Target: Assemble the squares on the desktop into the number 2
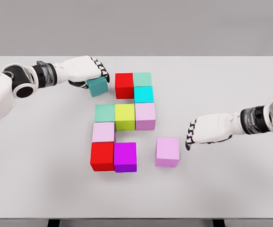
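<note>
A: Status on left hand (86,70)?

B: Your fingers are wrapped round the teal cube (97,86), held just left of the red cube (124,85). That slot likely completes the 2's top bar.

A: Right hand (207,128)?

B: Fingers loosely open, gripping nothing. The lilac cube (167,152) sits just left of your fingertips, apart from the magenta cube (125,157), so I'd guess it closes the bottom bar.

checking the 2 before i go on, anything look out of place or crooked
Two cubes sit off the grid. The teal cube, held by the left hand, is tilted and apart from the red cube at the top row's left end. The lilac cube near the right hand stands apart from the purple cube.
</note>
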